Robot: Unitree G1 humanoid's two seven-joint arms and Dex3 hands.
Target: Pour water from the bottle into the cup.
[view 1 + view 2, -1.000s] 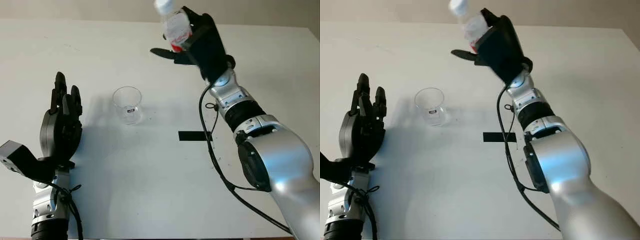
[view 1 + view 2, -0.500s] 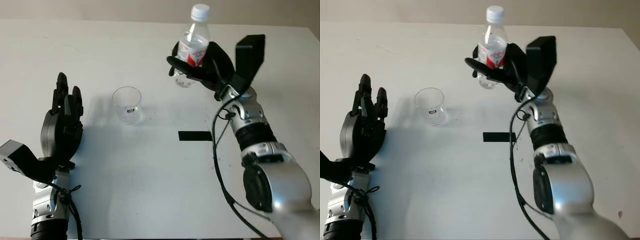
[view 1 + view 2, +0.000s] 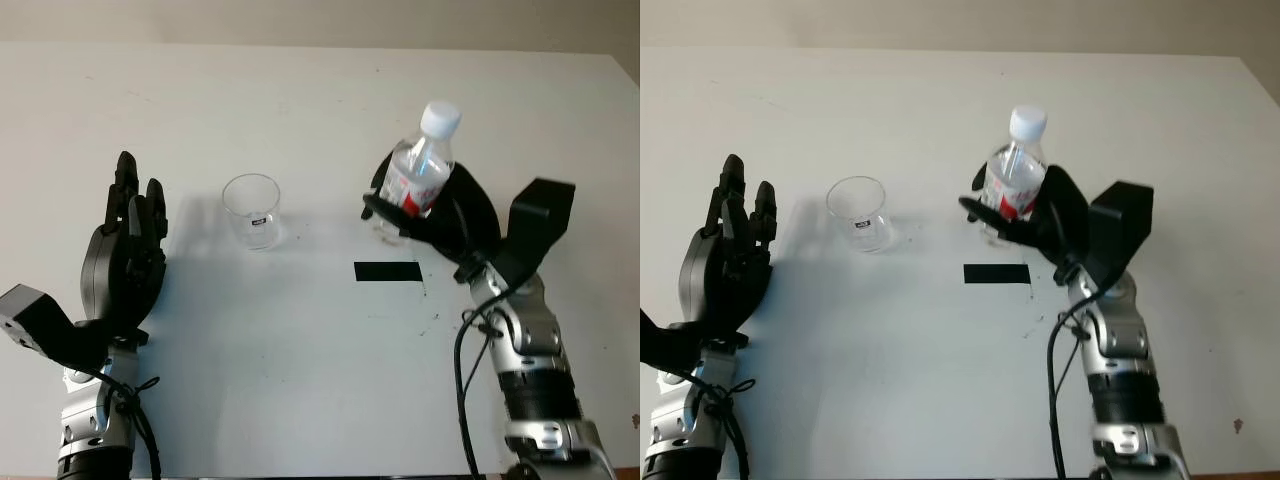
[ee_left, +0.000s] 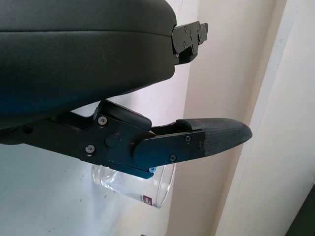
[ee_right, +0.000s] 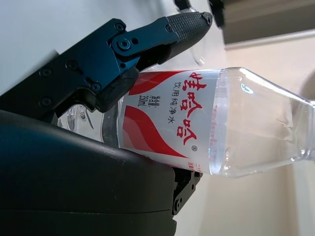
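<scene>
The bottle point(image 3: 413, 184) is held nearly upright at about 3 o'clock from the cup point(image 3: 252, 211), its long axis tipped slightly so the white cap point(image 3: 440, 119) points toward 1 o'clock, its base at or just above the white bench point(image 3: 300, 380); contact cannot be told. The right hand point(image 3: 435, 215), reaching in from 5 o'clock, is clenched around the bottle's red-and-white label point(image 5: 170, 114), fingers point(image 5: 147, 37) wrapping the far side. The left hand point(image 3: 125, 255) is released, palm toward the cup, at the cup's 9 o'clock, and a black tape strip point(image 3: 387, 271) lies just at 6 o'clock of the bottle.
</scene>
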